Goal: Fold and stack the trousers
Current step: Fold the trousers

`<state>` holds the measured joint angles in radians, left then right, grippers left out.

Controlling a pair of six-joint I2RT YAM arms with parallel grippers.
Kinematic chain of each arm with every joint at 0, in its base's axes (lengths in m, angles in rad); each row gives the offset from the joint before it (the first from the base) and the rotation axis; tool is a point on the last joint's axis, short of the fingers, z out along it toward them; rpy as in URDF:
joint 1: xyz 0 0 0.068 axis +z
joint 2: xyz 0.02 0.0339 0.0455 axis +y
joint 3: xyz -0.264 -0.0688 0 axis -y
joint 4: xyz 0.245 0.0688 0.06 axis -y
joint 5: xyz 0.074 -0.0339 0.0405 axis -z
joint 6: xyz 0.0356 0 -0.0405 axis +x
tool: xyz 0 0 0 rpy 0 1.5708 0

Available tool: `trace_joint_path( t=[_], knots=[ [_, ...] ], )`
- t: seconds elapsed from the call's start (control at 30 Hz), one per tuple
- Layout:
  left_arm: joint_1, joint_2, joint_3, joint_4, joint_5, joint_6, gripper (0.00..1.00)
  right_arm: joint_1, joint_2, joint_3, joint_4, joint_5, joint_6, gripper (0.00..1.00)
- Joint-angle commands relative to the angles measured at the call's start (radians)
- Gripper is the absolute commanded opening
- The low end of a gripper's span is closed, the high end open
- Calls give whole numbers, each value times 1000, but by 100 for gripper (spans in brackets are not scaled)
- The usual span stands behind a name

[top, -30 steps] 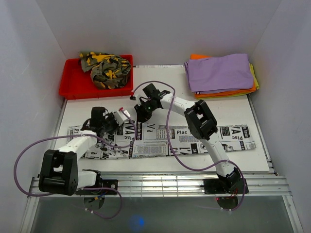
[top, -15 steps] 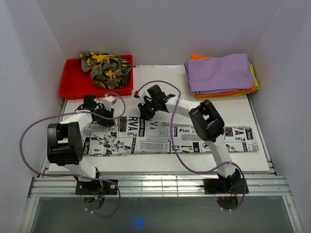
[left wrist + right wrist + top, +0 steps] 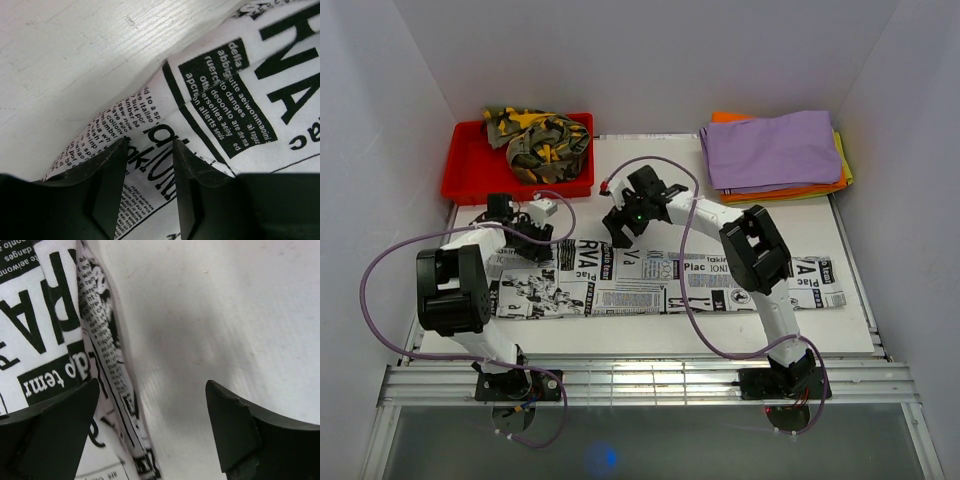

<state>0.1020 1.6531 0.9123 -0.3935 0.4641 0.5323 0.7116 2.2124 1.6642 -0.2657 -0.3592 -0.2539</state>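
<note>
Newspaper-print trousers (image 3: 670, 285) lie spread flat across the white table, legs running right and waist to the left. My left gripper (image 3: 528, 238) sits low at the back left corner of the waist. In the left wrist view its fingers (image 3: 105, 190) stand apart, with the printed cloth (image 3: 240, 75) lying creased under the gap; left gripper (image 3: 149, 145) open. My right gripper (image 3: 618, 225) hangs over the waist's back edge. In the right wrist view it (image 3: 152, 387) is wide open, the trousers' hem (image 3: 105, 355) and bare table between its fingers.
A red bin (image 3: 470, 180) at the back left holds crumpled camouflage trousers (image 3: 540, 140). A stack of folded cloth (image 3: 775, 150), purple on top of orange and yellow, sits at the back right. White walls close in both sides.
The trousers' waist end was drawn toward the back and left and now lies flatter. The right gripper went from shut to wide open, letting the waist edge go. The left jaws parted further.
</note>
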Motion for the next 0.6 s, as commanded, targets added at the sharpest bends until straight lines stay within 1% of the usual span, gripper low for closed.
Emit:
trace_joint_path(
  t=[0.0, 0.03, 0.1, 0.13, 0.2, 0.23, 0.27, 0.3, 0.33, 0.37, 0.4, 0.43, 0.5, 0.57],
  knots=[
    [15, -35, 87, -60, 37, 112, 54, -35, -79, 158, -131, 19, -109, 94],
    [13, -29, 121, -79, 63, 112, 55, -59, -85, 186, -195, 10, -122, 94],
    [-7, 0, 210, -122, 126, 100, 55, -84, -92, 239, -269, -6, -146, 93],
    [-15, 10, 232, -128, 142, 75, 55, -110, -97, 282, -350, -56, -169, 88],
    [-56, 33, 263, -130, 174, 46, 53, -130, -123, 298, -421, -113, -183, 77],
    [-68, 39, 281, -130, 183, 32, 52, -142, -137, 292, -455, -165, -206, 67],
    [-85, 46, 287, -130, 188, 8, 51, -144, -149, 281, -519, -188, -225, 63],
    [-125, 66, 290, -125, 185, -5, 49, -144, -176, 267, -552, -207, -246, 60],
    [-139, 76, 289, -122, 185, -18, 47, -144, -190, 250, -584, -243, -269, 55],
    [-163, 85, 284, -122, 180, -35, 46, -144, -200, 211, -643, -254, -309, 52],
    [-176, 97, 278, -116, 173, -44, 43, -144, -216, 188, -667, -253, -318, 50],
    [-194, 123, 267, -114, 165, -54, 42, -147, -223, 163, -690, -247, -329, 47],
    [-208, 155, 258, -114, 147, -81, 41, -156, -233, 92, -757, -235, -363, 45],
    [-222, 223, 257, -125, 99, -86, 43, -179, -238, 25, -793, -202, -380, 45]
  ],
)
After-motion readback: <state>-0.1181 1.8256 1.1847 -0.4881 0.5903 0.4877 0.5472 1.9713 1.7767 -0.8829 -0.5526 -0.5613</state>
